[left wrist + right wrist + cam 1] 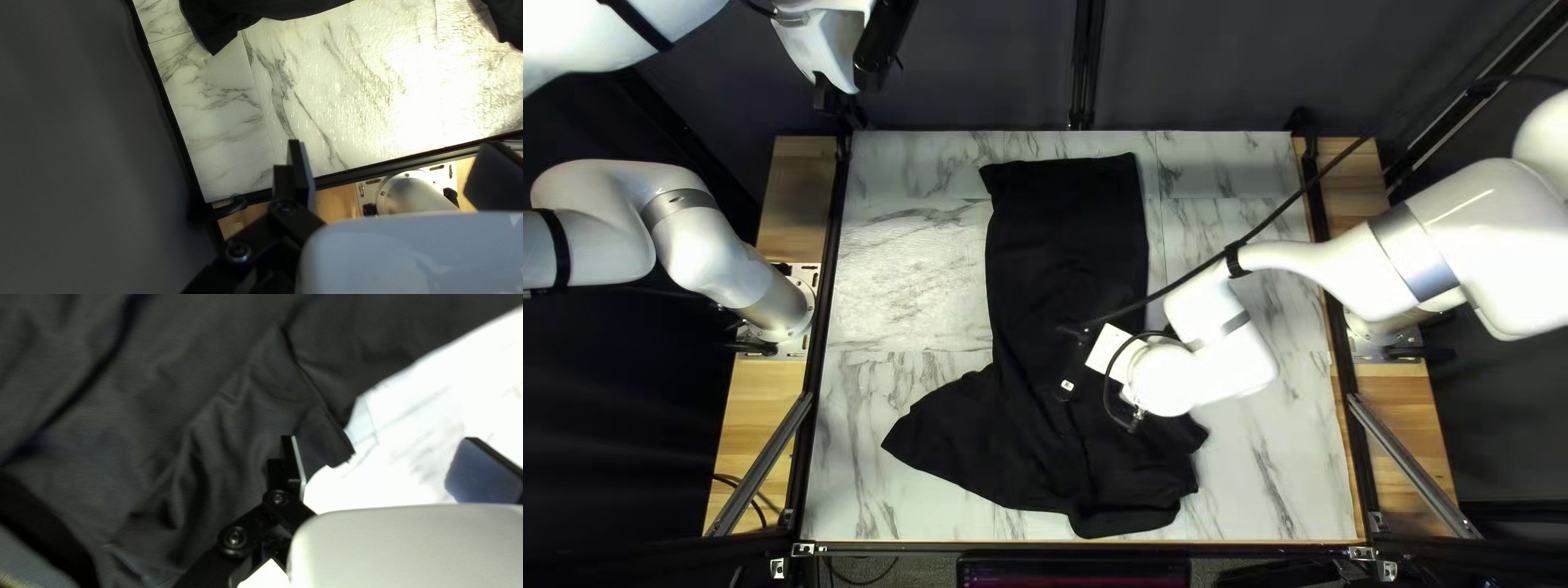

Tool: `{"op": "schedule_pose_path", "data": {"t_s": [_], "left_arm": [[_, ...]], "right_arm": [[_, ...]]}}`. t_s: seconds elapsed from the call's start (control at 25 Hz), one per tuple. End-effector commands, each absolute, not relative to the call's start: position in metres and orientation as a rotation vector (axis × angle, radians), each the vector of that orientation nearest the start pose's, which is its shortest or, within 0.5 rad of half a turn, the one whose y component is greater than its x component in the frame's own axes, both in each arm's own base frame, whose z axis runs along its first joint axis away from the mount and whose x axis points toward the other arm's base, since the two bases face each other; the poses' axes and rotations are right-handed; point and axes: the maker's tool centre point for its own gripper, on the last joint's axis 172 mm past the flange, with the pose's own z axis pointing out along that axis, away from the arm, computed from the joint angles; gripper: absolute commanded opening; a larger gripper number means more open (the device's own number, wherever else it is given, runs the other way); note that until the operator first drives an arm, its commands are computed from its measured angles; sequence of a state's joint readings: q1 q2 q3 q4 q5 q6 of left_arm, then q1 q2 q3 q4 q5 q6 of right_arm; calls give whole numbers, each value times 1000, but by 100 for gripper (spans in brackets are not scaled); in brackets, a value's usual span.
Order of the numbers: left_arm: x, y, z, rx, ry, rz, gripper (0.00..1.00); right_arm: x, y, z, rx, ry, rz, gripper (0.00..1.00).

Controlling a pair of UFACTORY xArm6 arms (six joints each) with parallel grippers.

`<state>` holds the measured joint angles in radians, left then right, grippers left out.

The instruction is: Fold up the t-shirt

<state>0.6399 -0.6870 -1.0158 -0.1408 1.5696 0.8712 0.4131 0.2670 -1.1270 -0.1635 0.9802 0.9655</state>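
Black fabric, wrinkled: the t-shirt (1067, 240) extends from near the far edge of the table (904, 272) almost to its near edge, straight-sided at the far end, flared and rumpled at the near end. Left gripper (839, 98), by the far-left corner: jaws apart. Right gripper (1162, 381), above the garment's right side: jaws apart.

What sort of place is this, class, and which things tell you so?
Most likely a robotics lab: one white robot arm and another arm stand at opposite edges of a table, a dark curtain hangs behind, and a black T-shirt lies between them.
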Motion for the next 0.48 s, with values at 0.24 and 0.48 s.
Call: {"op": "schedule_pose_path", "data": {"t_s": [0.24, 0.48], "left_arm": [[264, 149, 389, -3115, 377, -304, 100], [264, 149, 389, -3115, 377, -304, 100]], "right_arm": [[445, 250, 68, -3232, 767, 82, 100], [447, 274, 60, -3253, 642, 106, 100]]}}
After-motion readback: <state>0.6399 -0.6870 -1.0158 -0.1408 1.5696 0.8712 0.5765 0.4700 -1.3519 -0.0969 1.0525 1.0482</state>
